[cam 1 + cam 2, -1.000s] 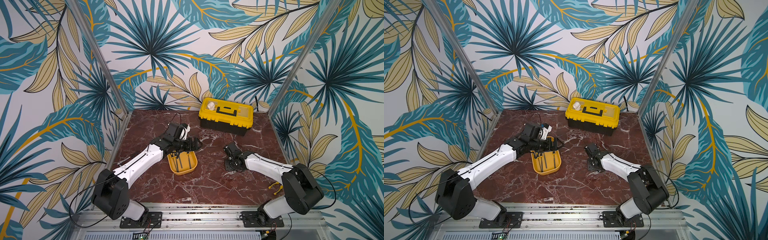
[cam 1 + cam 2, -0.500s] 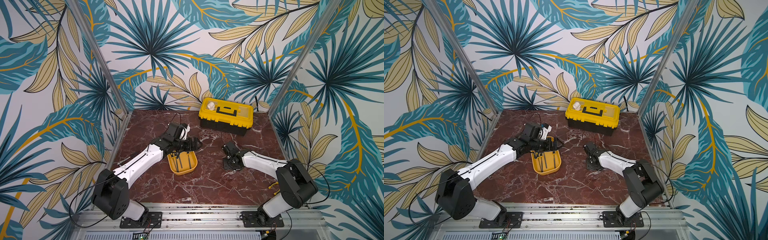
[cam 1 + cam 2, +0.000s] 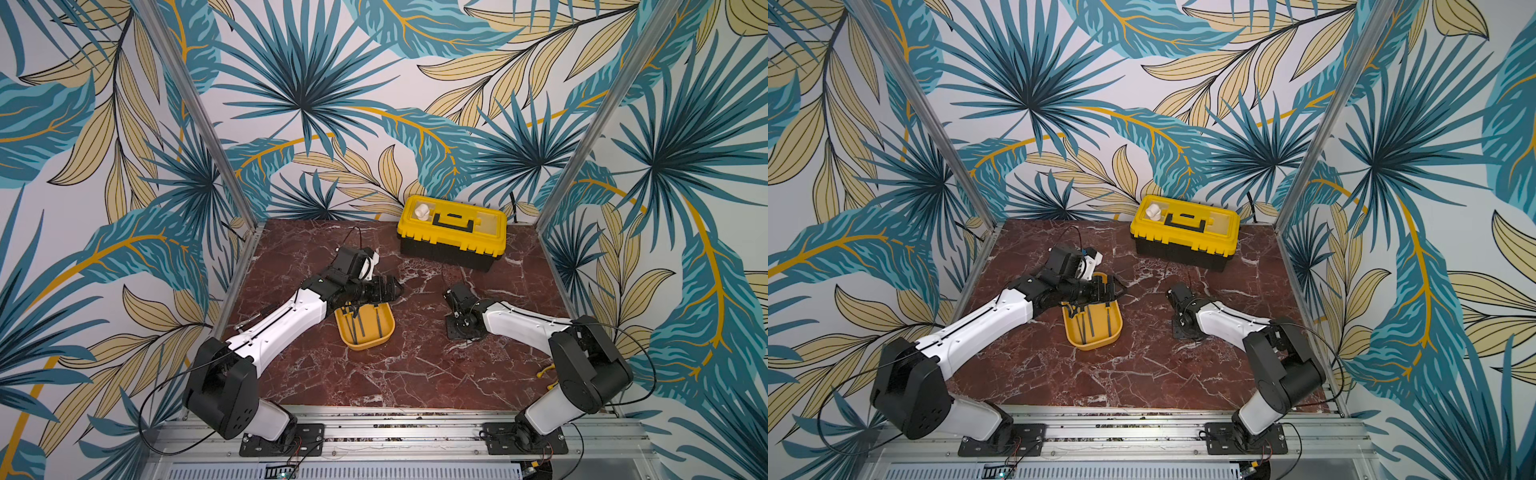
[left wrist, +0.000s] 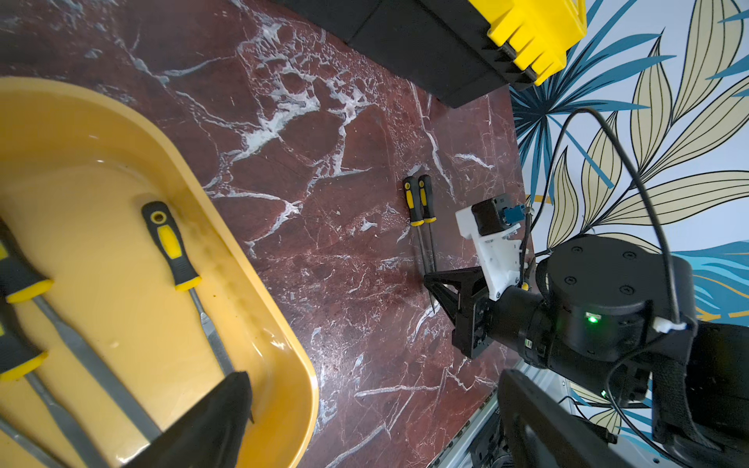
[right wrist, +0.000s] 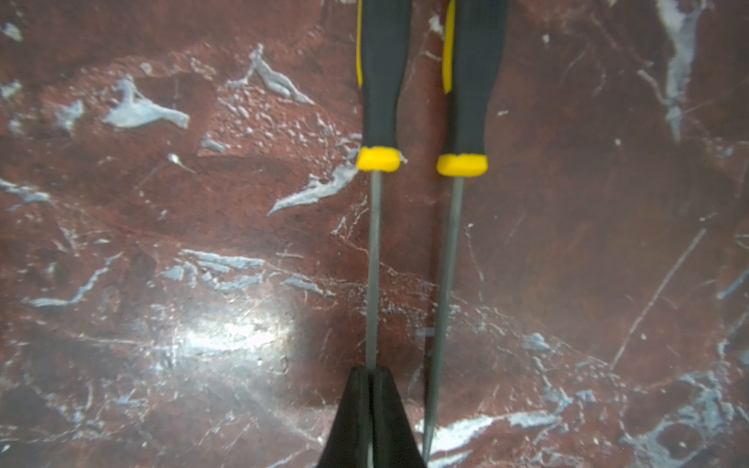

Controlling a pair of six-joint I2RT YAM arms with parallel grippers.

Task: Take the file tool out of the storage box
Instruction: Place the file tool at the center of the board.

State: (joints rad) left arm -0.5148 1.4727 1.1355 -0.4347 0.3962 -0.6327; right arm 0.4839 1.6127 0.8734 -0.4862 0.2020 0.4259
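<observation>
I am clamping my right gripper (image 5: 369, 377) tight on the thin steel shaft of the file tool (image 5: 373, 263). The tool is lying outside the storage box (image 3: 367, 345), off to its right on the marble table (image 3: 415, 374) and well apart from it. It is lying alongside a second file (image 5: 448, 263), handles nearly level, and I cannot tell whether the held one is resting on the stone or riding just above it. My left gripper (image 3: 390, 289) is hanging with jaws spread wide over the far end of the box, one finger (image 4: 210, 421) showing over the shaft of one of at least three black-and-yellow files (image 4: 172, 247) lying lengthwise inside. Near the back wall the black toolbox (image 3: 453, 245) is sitting with its yellow lid shut, a small white piece (image 3: 422, 212) resting in a recess of the lid. Compared with a second ago, my right elbow is sitting slightly further back while that gripper is barely displaced; my left arm and the box are keeping their places. Bare marble is stretching between box and files and forward to the metal rail (image 3: 415, 424); leaf-patterned walls are closing in the left, right and rear edges.
</observation>
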